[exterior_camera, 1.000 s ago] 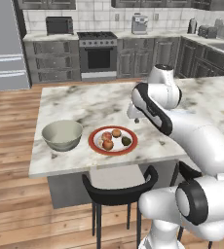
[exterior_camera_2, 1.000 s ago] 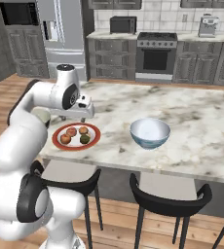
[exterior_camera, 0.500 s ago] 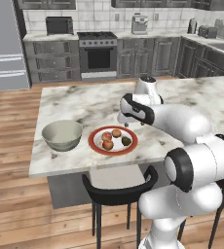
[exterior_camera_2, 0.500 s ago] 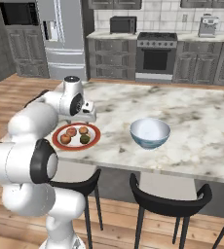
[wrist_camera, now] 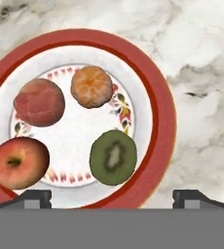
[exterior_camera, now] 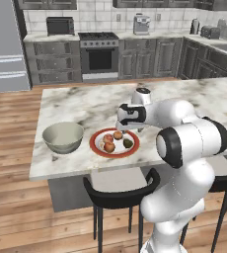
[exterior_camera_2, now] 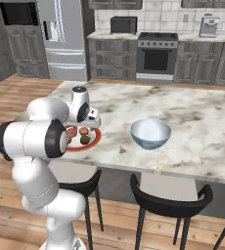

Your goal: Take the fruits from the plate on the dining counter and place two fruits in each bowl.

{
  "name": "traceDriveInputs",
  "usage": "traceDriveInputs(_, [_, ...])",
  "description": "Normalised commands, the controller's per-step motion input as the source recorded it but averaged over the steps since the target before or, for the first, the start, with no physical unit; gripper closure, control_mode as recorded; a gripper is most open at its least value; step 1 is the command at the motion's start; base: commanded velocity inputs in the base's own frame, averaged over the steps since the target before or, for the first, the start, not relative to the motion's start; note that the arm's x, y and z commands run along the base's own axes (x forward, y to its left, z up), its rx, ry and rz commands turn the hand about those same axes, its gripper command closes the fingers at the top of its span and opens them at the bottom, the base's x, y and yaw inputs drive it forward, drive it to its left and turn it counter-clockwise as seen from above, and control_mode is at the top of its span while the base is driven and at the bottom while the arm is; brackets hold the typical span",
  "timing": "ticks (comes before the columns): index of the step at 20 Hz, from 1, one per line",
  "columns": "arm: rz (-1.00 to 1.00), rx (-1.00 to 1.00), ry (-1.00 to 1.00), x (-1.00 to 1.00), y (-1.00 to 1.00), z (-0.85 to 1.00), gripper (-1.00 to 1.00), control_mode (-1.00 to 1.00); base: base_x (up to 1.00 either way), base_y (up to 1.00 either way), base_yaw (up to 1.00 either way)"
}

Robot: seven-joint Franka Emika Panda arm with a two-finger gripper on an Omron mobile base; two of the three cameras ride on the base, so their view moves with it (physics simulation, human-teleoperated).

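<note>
Hand view is showing all four fruits (wrist_camera: 91, 86) still sitting on the plate (wrist_camera: 163, 116); I'm hovering the gripper (wrist_camera: 111, 197), spread wide, empty; both bowls (exterior_camera: 62, 137) are awaiting fruit.

We counted four fruits on one plate (wrist_camera: 165, 104): one peach (wrist_camera: 39, 102) at upper left, one mandarin (wrist_camera: 91, 86) at upper centre, one apple (wrist_camera: 19, 162) at lower left, one halved kiwi (wrist_camera: 113, 157) at lower centre. We counted two bowls: one grey bowl (exterior_camera: 62, 137), one pale blue bowl (exterior_camera_2: 150, 133).
</note>
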Motion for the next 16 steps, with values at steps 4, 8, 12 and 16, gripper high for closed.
traceDriveInputs(4, [0.0, 0.0, 0.0, 0.09, 0.0, -0.39, -1.0, -1.0, 0.0, 0.0, 0.0])
traceDriveInputs(8, [0.0, 0.0, 0.0, 0.0, 0.0, -0.31, -1.0, -1.0, 0.0, 0.0, 0.0])
traceDriveInputs(12, [0.0, 0.0, 0.0, 0.0, 0.0, -0.37, -1.0, -1.0, 0.0, 0.0, 0.0])
traceDriveInputs(16, [0.0, 0.0, 0.0, 0.0, 0.0, -0.28, -1.0, -1.0, 0.0, 0.0, 0.0])
